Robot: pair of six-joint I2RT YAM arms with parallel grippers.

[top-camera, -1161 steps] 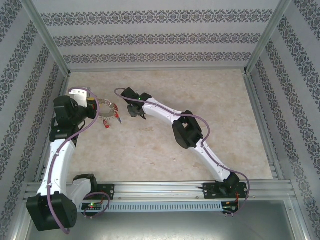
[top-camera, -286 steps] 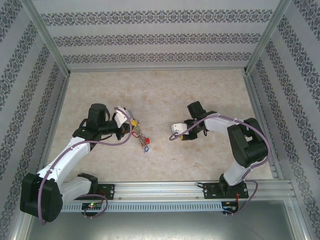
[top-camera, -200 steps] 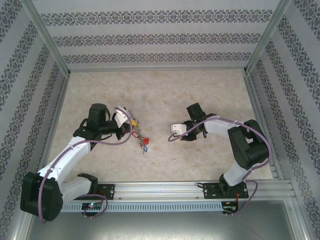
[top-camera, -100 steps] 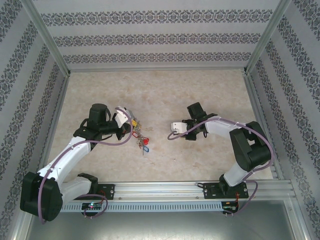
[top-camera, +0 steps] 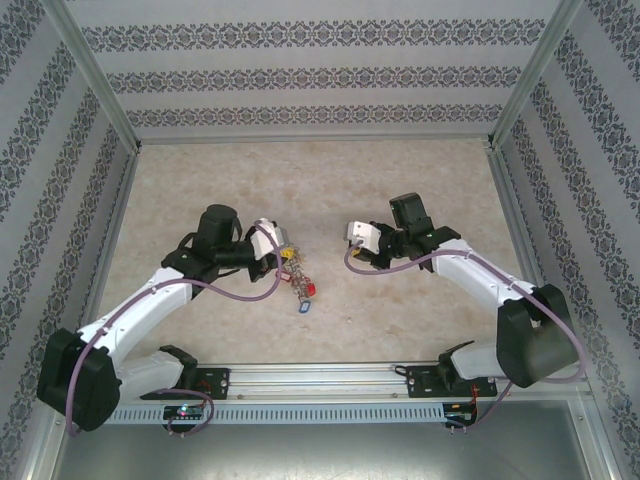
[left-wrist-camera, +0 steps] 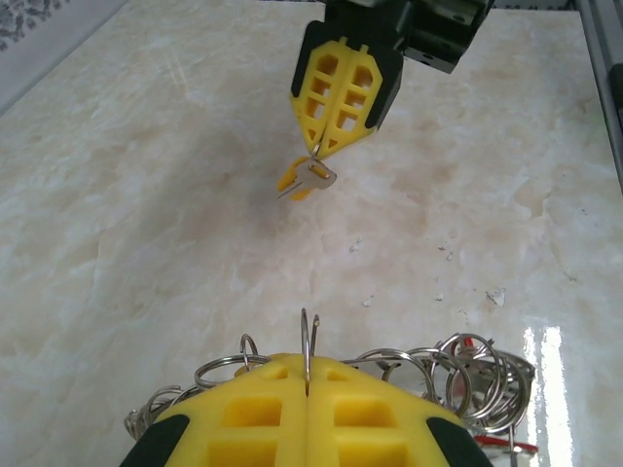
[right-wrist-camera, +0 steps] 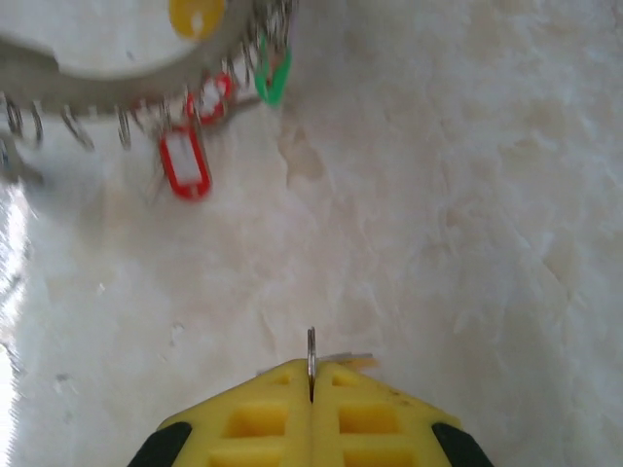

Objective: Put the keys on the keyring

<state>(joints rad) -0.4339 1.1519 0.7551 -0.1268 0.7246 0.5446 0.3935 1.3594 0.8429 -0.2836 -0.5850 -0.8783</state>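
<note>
While left gripper (left-wrist-camera: 308,377) clamps the keyring (right-wrist-camera: 58,66), right gripper (left-wrist-camera: 317,148) pinches a key (left-wrist-camera: 318,175) (yellow-tagged, seemingly).

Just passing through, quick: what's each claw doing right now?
Left gripper: shut on the keyring.
Right gripper: shut on a yellow-tagged key.

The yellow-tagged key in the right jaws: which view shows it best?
Left wrist: the key hangs face-on from the shut right jaws, tag and blade both visible. Right wrist catches its split ring edge-on between the jaws. In top external it is too small to tell.
</note>
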